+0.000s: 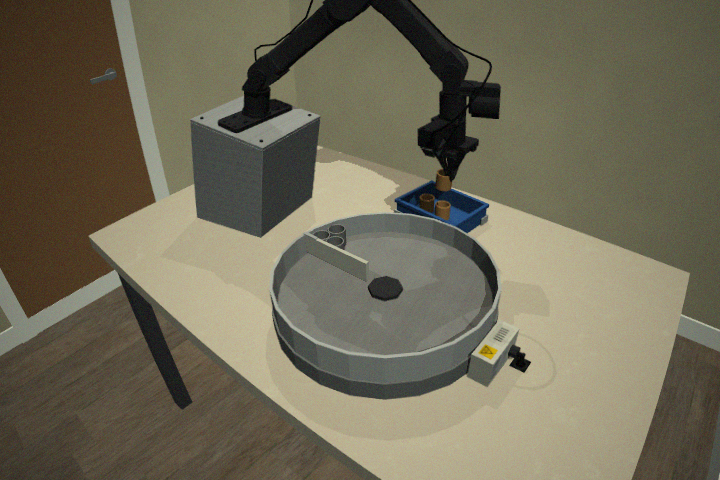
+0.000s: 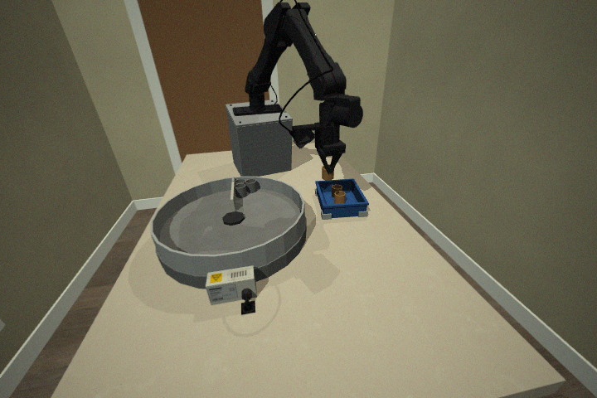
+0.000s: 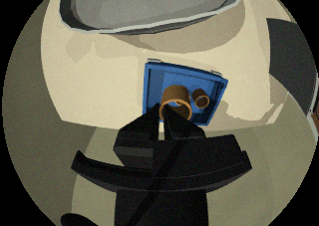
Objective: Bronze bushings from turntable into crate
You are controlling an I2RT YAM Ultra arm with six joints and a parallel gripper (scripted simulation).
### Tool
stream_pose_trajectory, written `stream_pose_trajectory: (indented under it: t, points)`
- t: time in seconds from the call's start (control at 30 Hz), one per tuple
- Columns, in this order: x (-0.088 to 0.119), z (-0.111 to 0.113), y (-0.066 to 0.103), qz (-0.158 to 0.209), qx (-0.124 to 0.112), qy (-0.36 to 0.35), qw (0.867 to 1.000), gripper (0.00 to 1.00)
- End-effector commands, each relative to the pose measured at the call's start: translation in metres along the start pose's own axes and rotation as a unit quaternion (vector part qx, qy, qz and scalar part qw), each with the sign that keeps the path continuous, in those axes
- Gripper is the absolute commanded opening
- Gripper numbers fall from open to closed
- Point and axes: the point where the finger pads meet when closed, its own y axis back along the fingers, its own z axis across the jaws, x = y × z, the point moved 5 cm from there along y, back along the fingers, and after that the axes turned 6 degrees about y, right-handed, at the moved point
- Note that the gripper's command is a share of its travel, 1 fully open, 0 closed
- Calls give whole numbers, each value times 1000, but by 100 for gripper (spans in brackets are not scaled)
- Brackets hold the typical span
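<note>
My gripper (image 1: 450, 176) (image 2: 330, 169) (image 3: 163, 110) is shut on the wall of a bronze bushing (image 1: 443, 181) (image 2: 326, 173) (image 3: 175, 93) and holds it upright above the blue crate (image 1: 464, 207) (image 2: 346, 211) (image 3: 156, 80), over its back part in the top view. Two bronze bushings stand in the crate, one (image 1: 426, 202) (image 2: 337, 190) beside the other (image 1: 442, 211) (image 2: 339, 197); the wrist view shows one clearly, the other mostly hidden by the held bushing. Three steel bushings (image 1: 337, 233) (image 2: 250, 185) stand together on the turntable (image 1: 327, 305) (image 2: 196, 235). No bronze bushing shows on it.
A pale divider (image 1: 341, 258) (image 2: 232, 190) runs from the turntable's rim towards its dark hub (image 1: 384, 288) (image 2: 233, 218), beside the steel bushings. The raised turntable wall stands close to the crate. The grey arm pedestal (image 1: 230, 175) (image 2: 262, 148) and a white control box (image 1: 492, 353) (image 2: 231, 285) also stand on the table.
</note>
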Motion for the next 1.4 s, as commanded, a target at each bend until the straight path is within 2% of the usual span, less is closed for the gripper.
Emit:
stream_pose_trajectory:
  t: [0.0,0.27,0.37,0.53,0.63,0.77,0.93,1.37]
  points:
    - [16,9,12,-10,6,-7,1000,0]
    - [38,22,12,-10,6,-7,1000,0]
    - [36,25,12,-10,6,-11,1000,0]
    - [47,27,12,-10,6,-7,1000,0]
    - [50,31,20,-6,-2,-8,1000,0]
    - [51,30,15,-8,3,-7,1000,0]
    - [48,34,20,-7,-3,-9,1000,0]
    - [49,34,20,-7,-3,-9,1000,0]
